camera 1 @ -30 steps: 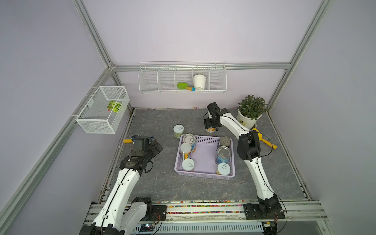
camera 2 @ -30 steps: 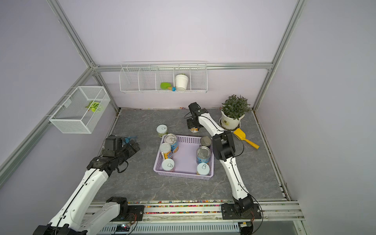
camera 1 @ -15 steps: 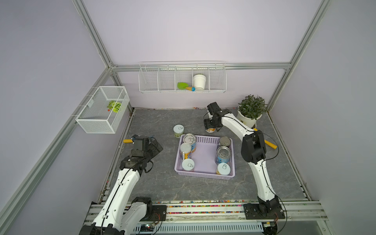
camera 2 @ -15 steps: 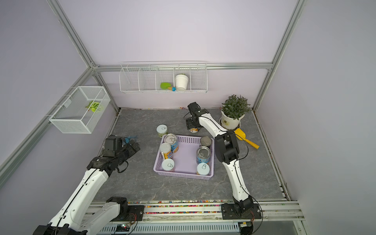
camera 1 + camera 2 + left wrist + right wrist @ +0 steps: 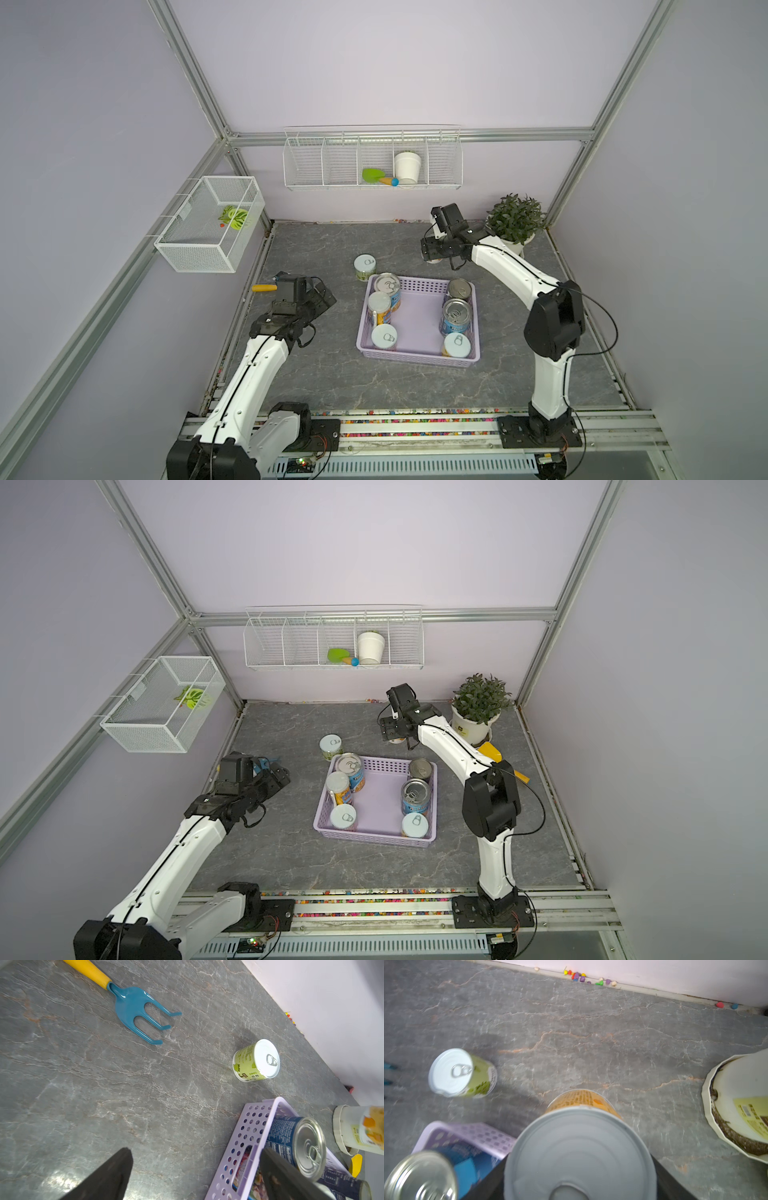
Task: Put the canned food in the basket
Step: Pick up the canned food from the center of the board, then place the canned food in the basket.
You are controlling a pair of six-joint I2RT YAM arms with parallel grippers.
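In both top views, the lavender basket (image 5: pixel 417 322) (image 5: pixel 380 800) sat on the counter (image 5: pixel 332 249) holding six cans (image 5: pixel 456 311). The right jaws, beyond its far side near the potted plant (image 5: pixel 515 218), grasped a yellow-labelled can (image 5: pixel 434 260). The left jaws stood spread and empty, well apart from the basket's left side.

Left wrist view: the wide jaws framed bare counter, with a green-labelled can (image 5: pixel 256 1060) ahead, just outside the basket's corner.

Right wrist view: the yellow-labelled can's pale lid (image 5: pixel 579 1153) filled the gap between the jaws.
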